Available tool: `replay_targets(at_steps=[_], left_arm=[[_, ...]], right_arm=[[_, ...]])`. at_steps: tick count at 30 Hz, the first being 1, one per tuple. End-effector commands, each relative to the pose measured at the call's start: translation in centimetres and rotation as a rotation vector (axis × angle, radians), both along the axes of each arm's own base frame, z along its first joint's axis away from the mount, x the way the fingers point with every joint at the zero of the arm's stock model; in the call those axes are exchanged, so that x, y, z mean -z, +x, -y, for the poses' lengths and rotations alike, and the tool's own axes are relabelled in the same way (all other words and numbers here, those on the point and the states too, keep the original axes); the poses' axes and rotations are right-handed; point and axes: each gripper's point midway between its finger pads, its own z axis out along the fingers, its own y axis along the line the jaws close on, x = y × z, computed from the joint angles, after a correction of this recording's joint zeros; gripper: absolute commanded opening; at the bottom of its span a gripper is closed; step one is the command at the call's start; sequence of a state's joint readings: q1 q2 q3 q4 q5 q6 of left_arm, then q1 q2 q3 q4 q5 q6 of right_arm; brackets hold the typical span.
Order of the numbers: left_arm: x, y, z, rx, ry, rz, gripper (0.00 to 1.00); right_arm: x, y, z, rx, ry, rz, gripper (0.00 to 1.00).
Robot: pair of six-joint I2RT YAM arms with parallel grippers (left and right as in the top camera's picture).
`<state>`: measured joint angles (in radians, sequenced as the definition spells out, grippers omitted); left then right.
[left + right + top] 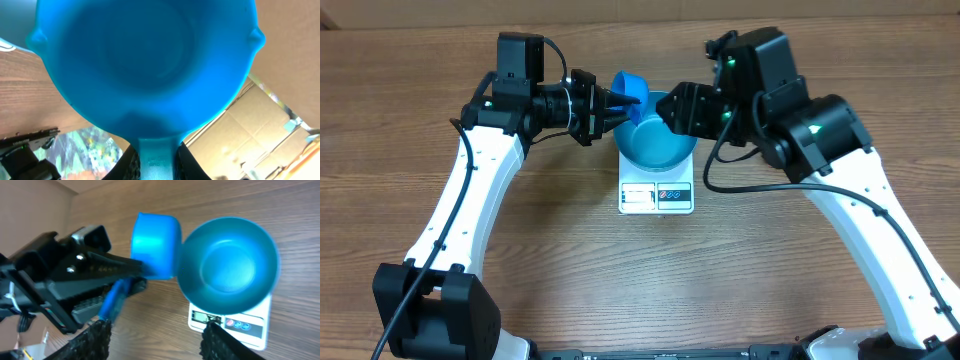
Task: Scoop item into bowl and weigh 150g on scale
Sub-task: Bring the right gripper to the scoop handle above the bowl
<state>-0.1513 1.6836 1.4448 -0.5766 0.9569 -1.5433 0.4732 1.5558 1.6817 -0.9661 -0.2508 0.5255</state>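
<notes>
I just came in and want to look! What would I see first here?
The round, deep bright-blue bowl jumps out first, sitting empty on the small white square scale at mid-table. Well above its rim, the left gripper pinches the handle of a small blue plastic scoop, and the open right gripper hovers on the bowl's other side.

Your bright-blue bowl (658, 150) sits upright on the white square scale (657, 197) at mid-table. It is round and deep, its inner wall plain blue from rim to base. It covers most of the platform, leaving only the scale's front strip showing, with the display and buttons facing you.
</notes>
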Motion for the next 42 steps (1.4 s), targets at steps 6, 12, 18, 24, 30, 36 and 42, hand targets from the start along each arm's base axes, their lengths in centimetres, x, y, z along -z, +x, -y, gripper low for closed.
replay_targets(at_steps=[6, 12, 18, 24, 30, 36, 42], left_arm=[[-0.7, 0.5, 0.1, -0.049, 0.051, 0.036, 0.04], [-0.7, 0.5, 0.1, -0.059, 0.042, 0.014, 0.05], [-0.7, 0.3, 0.5, -0.064, 0.035, -0.01, 0.06], [-0.7, 0.3, 0.5, -0.064, 0.035, -0.009, 0.07], [-0.7, 0.4, 0.6, -0.067, 0.04, -0.008, 0.06], [-0.6, 0.1, 1.1, -0.058, 0.045, -0.007, 0.06], [-0.6, 0.1, 1.1, -0.06, 0.046, -0.01, 0.06]], right_arm=[[-1.2, 1.0, -1.7, 0.078, 0.038, 0.046, 0.57], [-0.8, 0.6, -2.4, 0.098, 0.054, 0.013, 0.57], [0.7, 0.2, -4.0, 0.064, 0.034, -0.015, 0.56], [2.6, 0.4, -4.4, 0.072, -0.016, -0.038, 0.54], [2.7, 0.8, -4.6, 0.076, -0.016, -0.03, 0.43], [2.7, 0.9, -4.6, 0.082, -0.021, -0.022, 0.43], [2.8, 0.9, -4.6, 0.086, -0.028, -0.021, 0.36]])
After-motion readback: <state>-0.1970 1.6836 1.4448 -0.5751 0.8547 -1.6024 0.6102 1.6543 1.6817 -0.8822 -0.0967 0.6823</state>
